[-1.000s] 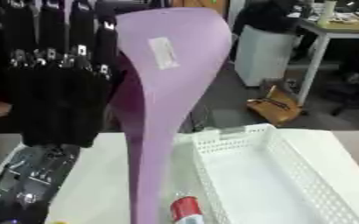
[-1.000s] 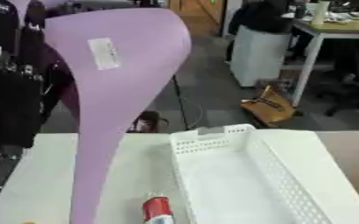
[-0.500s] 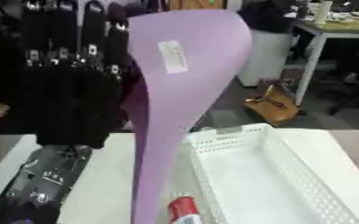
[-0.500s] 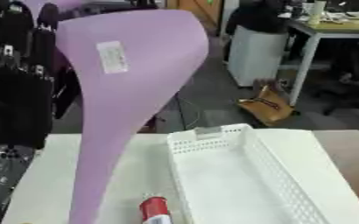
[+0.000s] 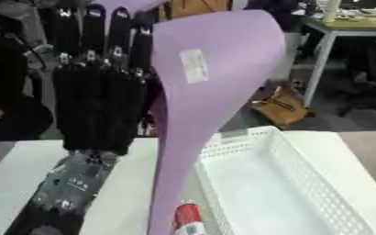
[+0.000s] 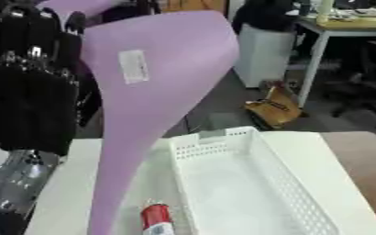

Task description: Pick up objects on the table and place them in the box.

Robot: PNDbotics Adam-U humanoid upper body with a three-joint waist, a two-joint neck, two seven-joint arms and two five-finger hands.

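Observation:
A tall lilac scoop-shaped object (image 5: 199,96) with a white label rises from the bottom edge of the view, its broad end up and its narrow stem running down beside the box. My left hand holds it by its upper part. My left hand (image 5: 99,87) stands raised just left of it, palm flat and fingers straight up, holding the lilac object. The white perforated box (image 6: 247,193) lies on the table at the right, and nothing shows inside it. A red and white tube (image 6: 155,219) lies on the table by the box's near left corner. My right hand shows in neither view.
The white table (image 5: 14,170) stretches to the left of the box. Beyond its far edge are office desks, chairs and a brown bag (image 5: 279,106) on the floor.
My left hand and forearm have shifted right, together with the lilac object. The lilac object's broad end has moved right, over the box's far left corner.

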